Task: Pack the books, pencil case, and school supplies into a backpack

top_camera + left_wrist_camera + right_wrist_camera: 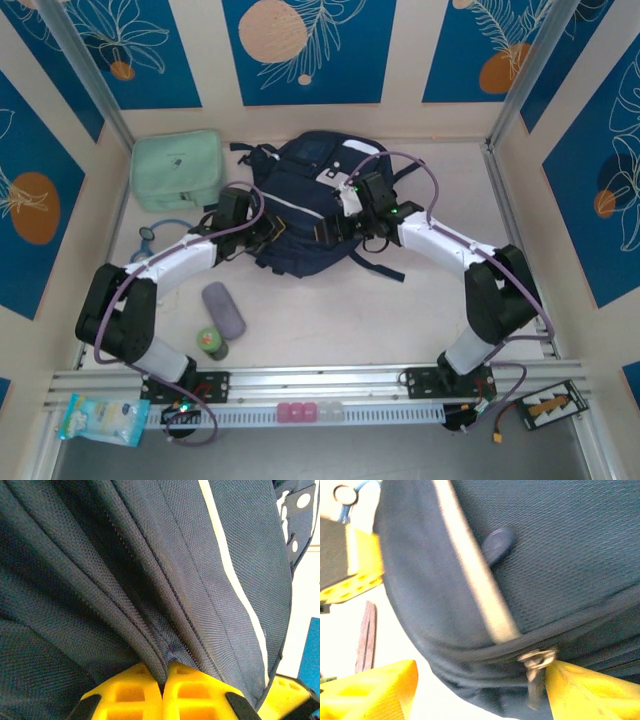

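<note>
My left gripper pinched a fold of the large navy fabric backpack at the worktop's far middle. My right gripper gaped beside its metal zipper pull; closing off-line could catch cloth, not the pull.

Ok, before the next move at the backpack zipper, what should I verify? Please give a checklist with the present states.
1. The left claw is shut on a backpack fold: ok.
2. The right claw is open: ok.
3. The zipper pull lies between its fingers, unpinched: ok.
4. The backpack is already open: cannot tell.
5. The purple case lies free on the table beside the green bottle: ok.
</note>
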You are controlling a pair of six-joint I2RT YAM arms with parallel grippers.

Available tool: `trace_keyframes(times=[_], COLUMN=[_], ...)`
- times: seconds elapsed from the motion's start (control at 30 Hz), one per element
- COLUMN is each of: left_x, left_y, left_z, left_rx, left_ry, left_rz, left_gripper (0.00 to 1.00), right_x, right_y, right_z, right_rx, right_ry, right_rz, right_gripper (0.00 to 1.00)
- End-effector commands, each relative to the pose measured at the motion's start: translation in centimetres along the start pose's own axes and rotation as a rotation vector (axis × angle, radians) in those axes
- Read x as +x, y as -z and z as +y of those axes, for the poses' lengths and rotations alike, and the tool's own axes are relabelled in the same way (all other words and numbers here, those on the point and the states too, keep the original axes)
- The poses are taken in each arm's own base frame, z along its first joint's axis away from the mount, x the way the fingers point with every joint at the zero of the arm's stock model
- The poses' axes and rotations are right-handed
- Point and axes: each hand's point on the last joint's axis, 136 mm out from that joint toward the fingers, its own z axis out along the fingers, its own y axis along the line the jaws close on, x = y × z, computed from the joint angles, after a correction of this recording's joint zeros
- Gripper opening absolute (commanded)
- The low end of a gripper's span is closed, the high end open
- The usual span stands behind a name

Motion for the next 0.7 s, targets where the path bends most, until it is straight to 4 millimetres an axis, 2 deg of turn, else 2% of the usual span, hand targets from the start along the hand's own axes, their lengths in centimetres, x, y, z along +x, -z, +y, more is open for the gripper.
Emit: trace_keyframes(times=[0.0,0.17,0.27,0.53,0.6,0.67], left_x=[-0.1,0.0,0.0,0.0,0.0,0.0], left_y=[0.0,0.2,0.3,0.2,0.2,0.2], left_z=[-2.8,-2.8,-2.7,-2.7,-2.7,-2.8], left_rx=[0.092,0.092,0.088,0.089,0.087,0.089], left_ry=[-0.039,-0.040,-0.040,-0.045,-0.043,-0.046], left_rz=[0.010,0.010,0.007,0.007,0.008,0.009], left_gripper=[0.00,0.00,0.00,0.00,0.00,0.00], right_x=[0.8,-0.5,-0.7,-1.3,-1.6,-1.7], right_y=[0.5,0.3,0.2,1.7,1.9,1.7], right_z=[0.1,-1.9,-2.6,-2.1,-1.8,-1.7], right_rx=[0.041,0.165,0.213,0.184,0.151,0.154], right_ry=[0.066,0.064,0.033,-0.088,-0.104,-0.087], right_rz=[0.010,-0.017,-0.007,-0.076,-0.082,-0.075], right_gripper=[0.64,0.54,0.53,0.62,0.61,0.55])
